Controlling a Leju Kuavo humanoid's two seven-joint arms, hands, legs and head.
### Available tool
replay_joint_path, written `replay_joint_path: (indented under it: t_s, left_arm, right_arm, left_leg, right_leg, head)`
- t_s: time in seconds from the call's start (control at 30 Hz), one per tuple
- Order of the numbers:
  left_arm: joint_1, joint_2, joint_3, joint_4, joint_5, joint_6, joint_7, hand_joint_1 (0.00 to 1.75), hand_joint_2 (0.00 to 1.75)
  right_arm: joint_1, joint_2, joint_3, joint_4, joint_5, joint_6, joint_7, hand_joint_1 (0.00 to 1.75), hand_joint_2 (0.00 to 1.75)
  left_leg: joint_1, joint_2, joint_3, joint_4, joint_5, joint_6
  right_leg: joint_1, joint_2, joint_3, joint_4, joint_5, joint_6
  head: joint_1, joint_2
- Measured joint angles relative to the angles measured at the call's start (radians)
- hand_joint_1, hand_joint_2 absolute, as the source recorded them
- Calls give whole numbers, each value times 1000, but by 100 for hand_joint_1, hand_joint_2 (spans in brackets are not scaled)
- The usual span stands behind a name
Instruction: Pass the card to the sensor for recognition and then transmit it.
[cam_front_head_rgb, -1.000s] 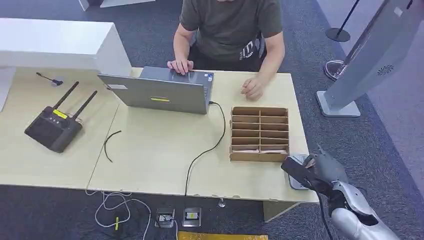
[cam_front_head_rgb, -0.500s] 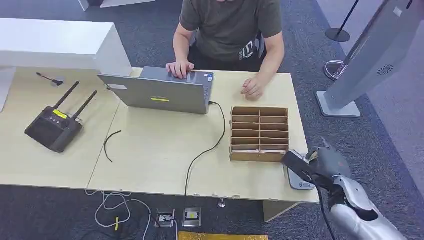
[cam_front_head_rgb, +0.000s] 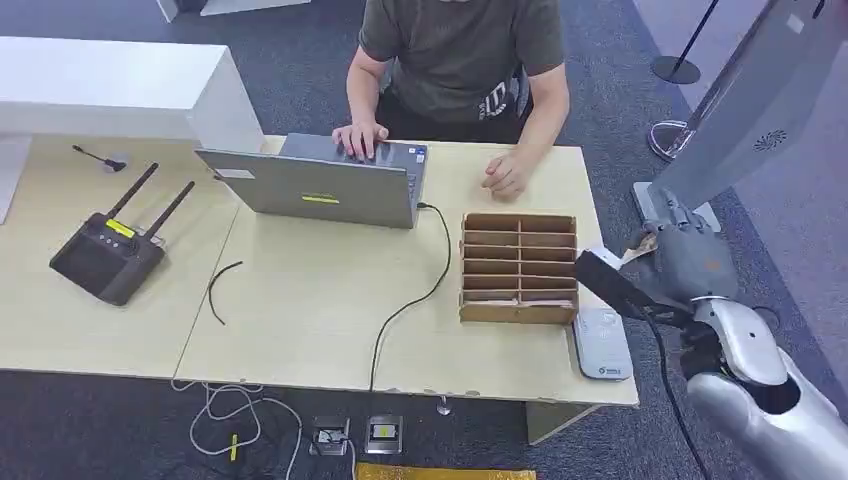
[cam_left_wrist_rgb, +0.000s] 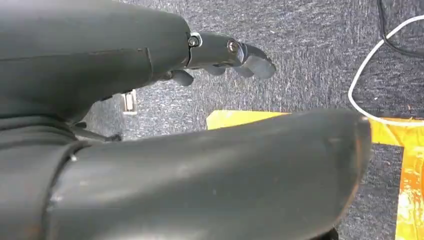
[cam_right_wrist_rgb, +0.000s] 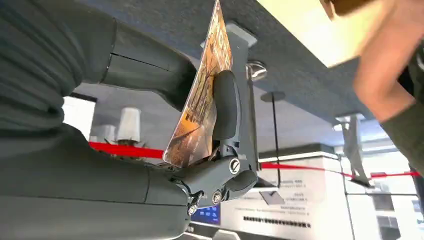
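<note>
My right hand (cam_front_head_rgb: 690, 262) pinches the orange-and-brown printed card (cam_right_wrist_rgb: 202, 95) between thumb and dark fingers (cam_right_wrist_rgb: 226, 107), raised beyond the table's right edge at about four o'clock. Just inboard, the flat grey card sensor (cam_front_head_rgb: 601, 344) lies on the pale wooden table (cam_front_head_rgb: 300, 300), touching the brown cardboard divider box (cam_front_head_rgb: 519, 266). My left hand (cam_left_wrist_rgb: 227, 52) hangs over grey carpet, fingers open, holding nothing. At twelve o'clock, a person (cam_front_head_rgb: 460, 60) types on the grey open laptop (cam_front_head_rgb: 320, 185).
</note>
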Motion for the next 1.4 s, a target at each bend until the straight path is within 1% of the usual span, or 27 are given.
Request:
replay_joint_path:
  t_s: [0.13,0.23,0.37,0.5,0.6,0.9,1.4]
  left_arm:
    - [-2,0,0,0,-11,-6,6,0,0]
    - [-9,-1,0,0,-24,-14,13,0,0]
    - [-20,-3,0,0,-45,-15,26,0,0]
    - [-28,-4,0,0,-63,-14,28,0,0]
    - [-31,-4,0,0,-69,-11,28,0,0]
    - [-38,-10,-1,0,-90,-5,39,0,0]
    - [-47,-15,-2,0,-129,-8,52,0,0]
  right_arm:
    - [-16,-3,-1,-26,-9,11,-5,175,175]
    - [-33,4,5,-25,-31,14,-38,175,175]
    - [-53,38,26,-12,-43,0,-87,175,175]
    - [-72,84,49,22,-47,-9,-111,175,175]
    - [-82,115,61,47,-48,-20,-116,175,175]
    - [-92,164,85,116,-35,-26,-117,175,175]
    - [-78,172,83,127,-6,-7,-99,175,175]
  left_leg:
    - [0,0,0,0,0,0]
    - [0,0,-1,0,0,0]
    - [1,-1,-1,0,0,0]
    - [1,-1,-1,0,0,-1]
    - [1,-1,-1,0,0,-1]
    - [1,-1,-1,0,0,-1]
    - [1,0,-1,0,0,-1]
  right_leg:
    - [0,0,0,0,0,0]
    - [0,0,0,0,0,0]
    - [1,-1,0,0,0,0]
    - [1,-1,0,1,0,0]
    - [1,-1,0,1,0,0]
    - [1,-1,-1,1,0,0]
    - [2,0,-1,1,0,0]
  head:
    - [0,0]
    - [0,0]
    - [0,0]
    - [0,0]
    - [0,0]
    - [0,0]
    - [0,0]
